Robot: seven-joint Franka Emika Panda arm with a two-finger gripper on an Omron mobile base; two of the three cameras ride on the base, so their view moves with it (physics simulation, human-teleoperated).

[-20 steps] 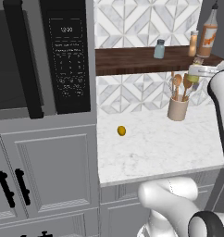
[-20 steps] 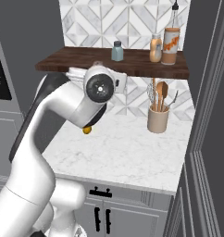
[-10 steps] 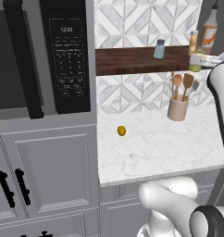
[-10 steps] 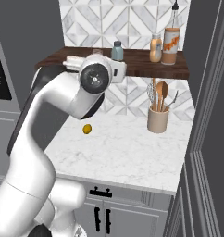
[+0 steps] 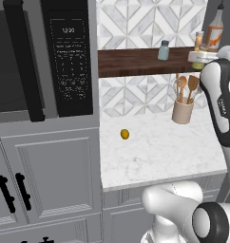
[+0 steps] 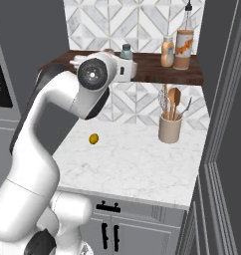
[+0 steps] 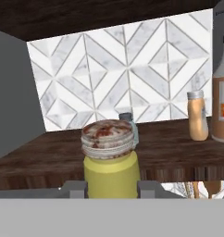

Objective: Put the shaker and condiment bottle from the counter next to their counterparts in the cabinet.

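Note:
In the hand view, my gripper (image 7: 111, 187) is shut on the yellow-green shaker (image 7: 109, 164) with its brownish cap, held upright just in front of the cabinet shelf (image 7: 49, 159). Directly behind it stands the pale blue-grey shaker (image 7: 131, 124), partly hidden. Further right on the shelf, the small pale-orange condiment bottle (image 7: 197, 115) stands beside the tall labelled bottle (image 7: 222, 92). In the left base view, the gripper (image 5: 196, 60) hangs at the shelf's (image 5: 136, 61) right end, near the blue-grey shaker (image 5: 163, 50) and the condiment bottle (image 5: 198, 40).
A round yellow lemon-like object (image 5: 124, 134) lies on the marble counter (image 5: 155, 152). A beige holder with wooden utensils (image 5: 183, 110) stands under the shelf against the tiled wall. A black microwave (image 5: 41, 57) fills the left side. A dark wall panel (image 6: 227, 109) bounds the right.
The arm has lifted the hand with the shaker from below the shelf edge up to shelf level. The things on the shelf and counter have not moved.

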